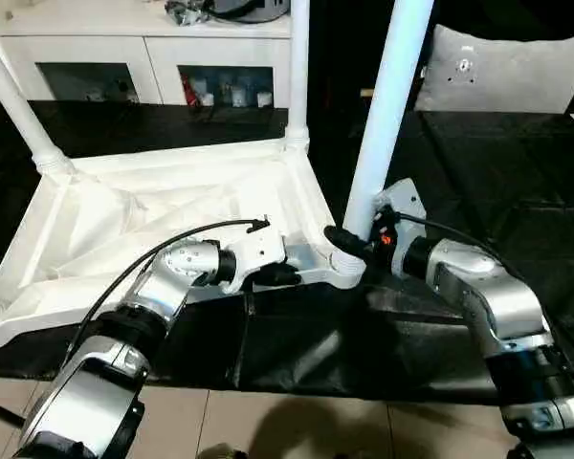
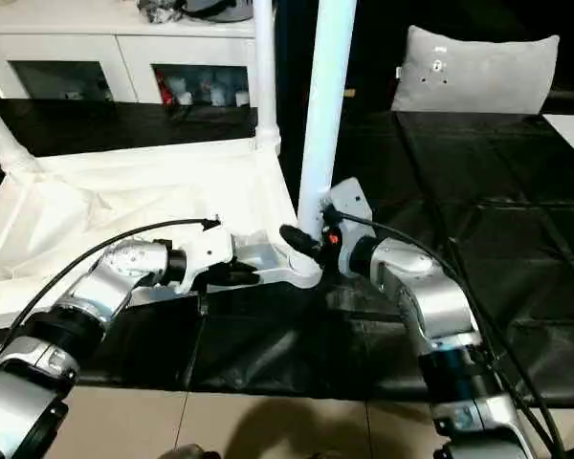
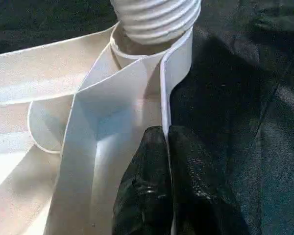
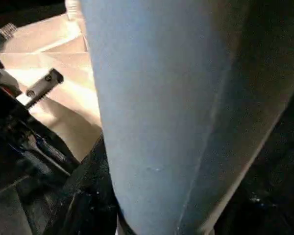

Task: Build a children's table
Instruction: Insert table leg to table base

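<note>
The white table top (image 1: 124,210) lies upside down on a black mat, ribbed underside up. Two white legs stand in its corner sockets, one at far left (image 1: 19,105) and one at the back (image 1: 297,67). A third leg (image 1: 387,115) rises from the near right corner socket (image 1: 344,268). My right gripper (image 1: 356,244) is shut around this leg just above the socket; in the right wrist view the leg (image 4: 176,122) stands beside a black finger (image 4: 83,196). My left gripper (image 1: 277,275) is shut on the top's thin front rim (image 3: 166,98), beside the leg's threaded end (image 3: 157,19).
A white cabinet (image 1: 143,43) with glass-fronted compartments stands behind the table top. A grey cushion (image 1: 502,72) leans at the back right. The black mat (image 1: 517,191) spreads to the right, and tiled floor (image 1: 297,430) shows at the near edge.
</note>
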